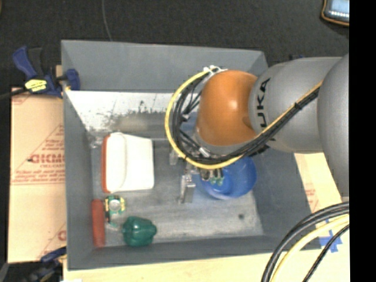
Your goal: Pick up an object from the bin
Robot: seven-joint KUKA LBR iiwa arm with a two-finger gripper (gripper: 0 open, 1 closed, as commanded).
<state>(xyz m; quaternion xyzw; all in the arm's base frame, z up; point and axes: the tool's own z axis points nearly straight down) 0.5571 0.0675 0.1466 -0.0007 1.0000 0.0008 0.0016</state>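
Below the white box with its orange left edge, a red bar, a small green-and-white piece and a dark green pepper-shaped toy lie near the bin wall. The gripper hangs right of the white box over bare floor, apart from it; whether it is spread or pressed together I cannot tell. Further right of the white box, just beside the gripper, lies a blue round dish, glossy and half hidden under the arm's orange cover.

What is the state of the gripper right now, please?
Gripper: open or shut cannot be told; it is low over the bin floor, beside the blue bowl-like thing.
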